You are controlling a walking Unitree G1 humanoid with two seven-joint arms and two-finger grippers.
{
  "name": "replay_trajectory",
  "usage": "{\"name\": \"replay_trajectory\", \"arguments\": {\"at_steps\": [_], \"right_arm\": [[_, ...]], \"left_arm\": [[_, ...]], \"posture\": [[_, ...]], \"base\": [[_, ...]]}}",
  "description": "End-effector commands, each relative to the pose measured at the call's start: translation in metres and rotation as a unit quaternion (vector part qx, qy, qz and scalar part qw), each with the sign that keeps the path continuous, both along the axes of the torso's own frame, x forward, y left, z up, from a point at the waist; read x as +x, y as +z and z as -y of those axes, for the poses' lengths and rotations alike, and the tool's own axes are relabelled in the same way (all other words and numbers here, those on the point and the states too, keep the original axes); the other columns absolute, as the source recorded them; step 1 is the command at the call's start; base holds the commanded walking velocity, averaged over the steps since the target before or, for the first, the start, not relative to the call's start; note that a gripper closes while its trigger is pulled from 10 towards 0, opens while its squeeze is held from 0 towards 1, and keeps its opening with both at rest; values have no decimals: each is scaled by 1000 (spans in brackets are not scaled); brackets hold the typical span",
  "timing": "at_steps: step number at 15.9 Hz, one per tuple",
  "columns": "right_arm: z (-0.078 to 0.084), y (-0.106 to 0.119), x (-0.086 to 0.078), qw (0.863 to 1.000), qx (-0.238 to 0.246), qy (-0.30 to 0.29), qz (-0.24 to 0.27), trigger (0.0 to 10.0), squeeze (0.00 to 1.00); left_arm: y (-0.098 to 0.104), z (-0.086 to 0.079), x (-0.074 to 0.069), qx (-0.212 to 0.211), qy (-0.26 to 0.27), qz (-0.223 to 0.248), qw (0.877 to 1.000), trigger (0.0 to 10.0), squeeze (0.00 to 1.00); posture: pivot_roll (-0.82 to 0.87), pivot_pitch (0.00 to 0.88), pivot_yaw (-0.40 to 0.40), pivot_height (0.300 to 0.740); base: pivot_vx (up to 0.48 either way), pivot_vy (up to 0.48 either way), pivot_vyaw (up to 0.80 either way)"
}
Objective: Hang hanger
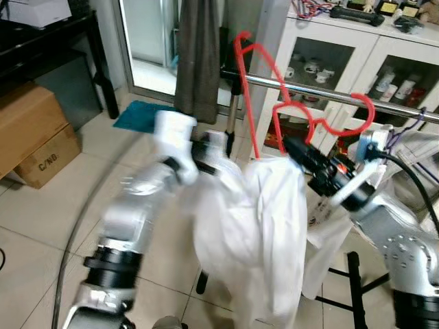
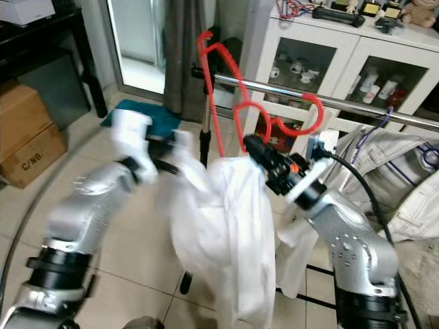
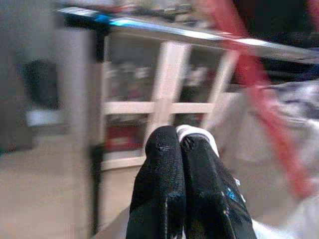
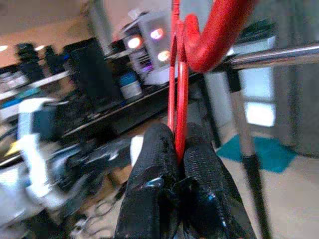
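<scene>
Red hanger (image 1: 264, 75) in front of steel rail (image 1: 329, 95), tiled floor (image 1: 48, 219) below.

- Pale beige floor tiles (image 1: 41, 226) run underfoot, with a teal mat (image 1: 140, 114) by the bright glass door (image 1: 147, 41).
- A white glass-fronted cabinet (image 1: 343, 62) holds small bottles and cups.
- Two brown cardboard boxes (image 1: 34, 133) sit beside a black shelf unit (image 1: 55, 48).
- A dark grey curtain (image 1: 197, 55) hangs down.
</scene>
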State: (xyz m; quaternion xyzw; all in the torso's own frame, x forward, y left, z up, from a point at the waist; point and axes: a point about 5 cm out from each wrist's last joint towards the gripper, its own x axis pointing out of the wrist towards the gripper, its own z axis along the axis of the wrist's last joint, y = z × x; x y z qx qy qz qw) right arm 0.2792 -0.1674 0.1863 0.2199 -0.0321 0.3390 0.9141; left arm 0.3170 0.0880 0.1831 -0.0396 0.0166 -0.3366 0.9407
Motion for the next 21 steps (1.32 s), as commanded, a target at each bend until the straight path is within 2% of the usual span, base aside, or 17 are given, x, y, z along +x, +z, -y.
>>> {"name": "replay_trajectory", "arguments": {"at_steps": [1,3,4,5,6,7,8,9,10,12,13,15,16,17,18,19,21], "right_arm": [[3,7,7,999,16,-44,13,10000,0],[-1,18,20,994,51,-89,23,10000,0],[-2,19,22,994,48,-91,24,10000,0],[-5,18,24,995,3,-96,30,10000,0],[-7,15,24,994,-19,-99,33,10000,0],[-7,15,24,994,-19,-99,33,10000,0],[-6,15,25,993,13,-111,26,10000,0],[-2,12,24,991,-7,-135,19,10000,0],[5,7,19,986,-55,-156,20,10000,0],[13,-2,9,978,-119,-169,9,10000,0],[19,-12,-7,974,-151,-169,-17,10000,0],[15,-30,-48,970,-217,-99,-54,10000,0],[17,-45,-63,949,-294,-84,-75,10000,0],[15,-56,-67,951,-278,-87,-108,10000,0],[15,-64,-62,945,-274,-120,-131,10000,0],[12,-75,-56,943,-234,-167,-170,10000,0],[1,-81,-61,938,-242,-167,-182,10000,0]], "left_arm": [[0,20,-11,-3,-50,-4,999,0,0],[-2,45,-28,-5,-107,-14,994,0,0],[-2,47,-30,-5,-113,-13,994,0,0],[4,54,-38,-19,-141,-5,990,0,0],[11,60,-47,-40,-178,3,983,0,0],[11,60,-47,-40,-178,3,983,0,0],[14,62,-54,-40,-199,5,979,0,0],[4,50,-48,-17,-148,-9,989,0,0],[-2,37,-44,-3,-108,-18,994,0,0],[-6,22,-43,10,-74,-19,997,0,0],[-9,8,-47,8,-54,-26,998,0,0],[-17,-12,-53,18,-5,-39,999,0,0],[-25,-23,-52,44,42,-39,997,8549,0],[-34,-34,-43,53,109,-54,991,10000,0],[-39,-38,-37,69,140,-56,986,10000,0],[-42,-35,-38,77,122,-39,989,10000,0],[-57,-43,-45,114,123,-55,984,10000,0]], "posture": [[84,0,-36,740],[82,0,-32,740],[82,0,-31,740],[83,0,-29,740],[84,0,-28,740],[84,0,-28,740],[85,0,-28,740],[79,0,-24,740],[76,0,-25,740],[75,0,-26,740],[72,0,-30,740],[69,0,-31,740],[62,0,-27,740],[52,0,-14,740],[50,0,-12,740],[51,0,4,740],[43,0,20,740]], "base": [[0,0,0],[0,0,0],[0,0,0],[0,0,0],[0,0,0],[0,0,0],[0,0,0],[0,0,0],[0,0,0],[0,0,0],[0,0,-781],[0,0,-800],[0,0,-800],[0,0,-800],[0,0,-800],[0,0,-800],[0,0,-800]]}}
